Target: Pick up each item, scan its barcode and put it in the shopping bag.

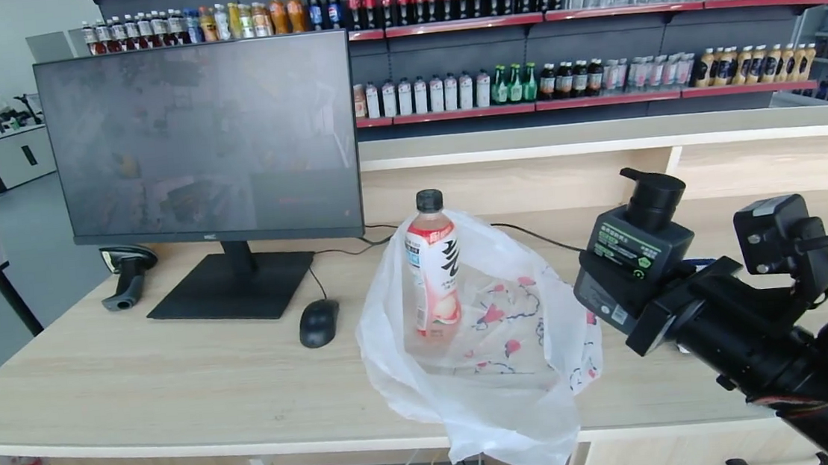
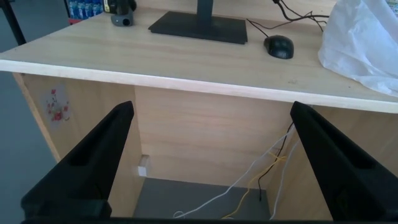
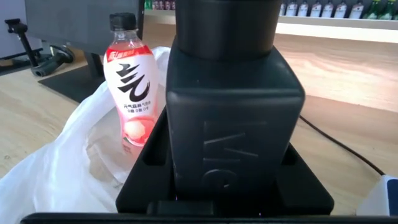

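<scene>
Monitor (image 1: 200,142), mouse (image 1: 318,322), bag (image 1: 488,398) — tool (image 1: 649,309) gripping black bottle (image 1: 637,250)

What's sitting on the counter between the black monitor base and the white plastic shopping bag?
A black computer mouse and its thin cable; otherwise the wooden counter there is bare, as the head view shows.

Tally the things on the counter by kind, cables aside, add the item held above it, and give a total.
monitor: 1
mouse: 1
barcode scanner: 1
shopping bag: 1
drink bottle, standing in the bag: 1
black pump bottle, held above the counter: 1
white-and-blue object: 1
Total: 7
</scene>
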### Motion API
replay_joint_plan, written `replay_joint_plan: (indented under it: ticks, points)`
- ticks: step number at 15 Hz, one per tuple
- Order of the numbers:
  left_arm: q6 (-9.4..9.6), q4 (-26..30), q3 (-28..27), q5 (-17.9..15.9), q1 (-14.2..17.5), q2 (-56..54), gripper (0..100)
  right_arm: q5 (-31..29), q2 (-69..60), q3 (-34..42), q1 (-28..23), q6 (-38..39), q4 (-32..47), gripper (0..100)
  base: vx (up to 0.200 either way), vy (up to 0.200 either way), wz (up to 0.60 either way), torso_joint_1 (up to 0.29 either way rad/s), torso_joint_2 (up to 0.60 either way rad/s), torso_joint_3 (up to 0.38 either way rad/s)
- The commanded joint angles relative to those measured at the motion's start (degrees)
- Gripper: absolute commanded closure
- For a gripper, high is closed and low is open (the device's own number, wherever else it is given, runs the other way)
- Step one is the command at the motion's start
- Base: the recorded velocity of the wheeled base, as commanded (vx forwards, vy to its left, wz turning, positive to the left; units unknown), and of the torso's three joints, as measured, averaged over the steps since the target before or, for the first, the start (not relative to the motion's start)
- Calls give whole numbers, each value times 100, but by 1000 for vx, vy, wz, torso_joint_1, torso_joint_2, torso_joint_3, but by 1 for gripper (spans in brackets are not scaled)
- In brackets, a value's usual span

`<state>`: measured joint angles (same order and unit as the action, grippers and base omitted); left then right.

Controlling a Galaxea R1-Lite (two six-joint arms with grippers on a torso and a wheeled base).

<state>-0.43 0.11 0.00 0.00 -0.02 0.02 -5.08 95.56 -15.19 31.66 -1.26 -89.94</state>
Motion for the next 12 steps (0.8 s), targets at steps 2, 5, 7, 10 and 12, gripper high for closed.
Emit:
replay_joint_plan:
  ticks: [2, 5, 7, 10, 12]
  points:
    - [-1, -2, 0, 0, 2, -2, 0, -1, 815, -634, 297, 3, -6, 100, 0, 0, 0, 0, 0, 0]
    - [-1, 7, 0, 0, 2, -2, 0, -10, 1659, -1171, 701, -6, -6, 100, 0, 0, 0, 0, 0, 0]
    - [-1, 7, 0, 0, 2, -2, 0, -10, 2010, -1373, 710, -6, -6, 100, 0, 0, 0, 0, 0, 0]
    - [-10, 7, 0, 0, 2, -2, 0, -10, 2124, -1548, 701, 20, -6, 100, 0, 0, 0, 0, 0, 0]
    - [-10, -2, 0, 0, 2, -2, 0, -10, 2318, -1645, 693, 20, -6, 100, 0, 0, 0, 0, 0, 0]
